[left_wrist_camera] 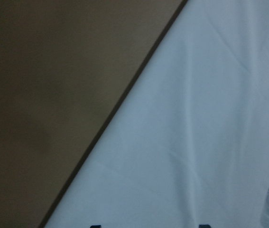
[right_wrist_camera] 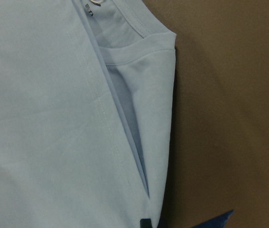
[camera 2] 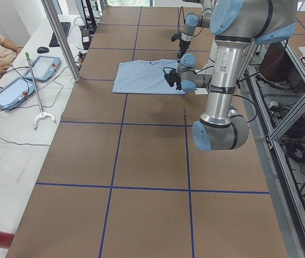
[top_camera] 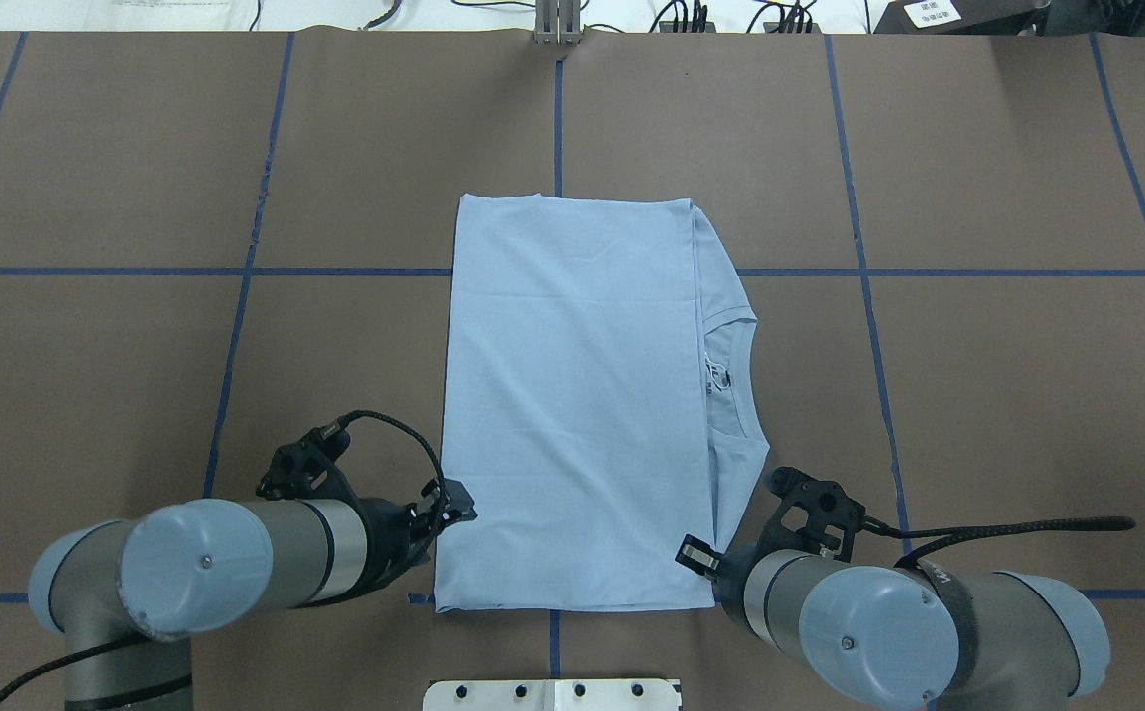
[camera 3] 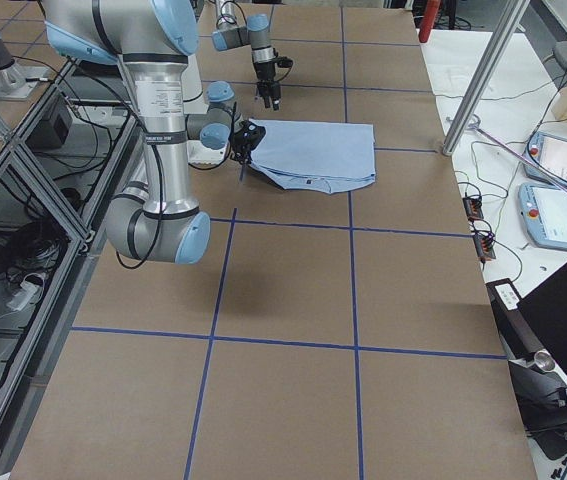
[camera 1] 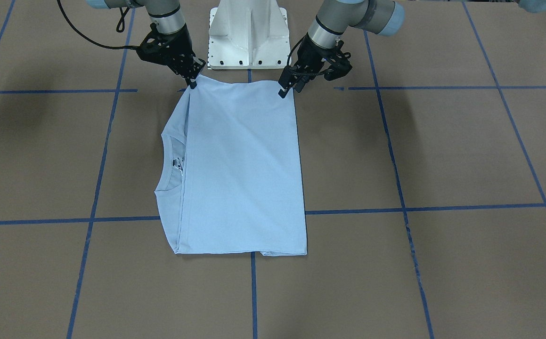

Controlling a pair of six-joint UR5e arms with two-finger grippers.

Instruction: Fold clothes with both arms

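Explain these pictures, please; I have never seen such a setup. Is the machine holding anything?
Two robot arms, each ending in a two-finger gripper, stand at a brown table. Four pictures come from fixed cameras: across the table, behind the robot, and one at each end. Two come from cameras on the wrists. A light blue T-shirt lies folded on the table. The left gripper and right gripper sit at its two corners nearest the robot. The left one's fingers look apart; the right one holds the shirt's corner.
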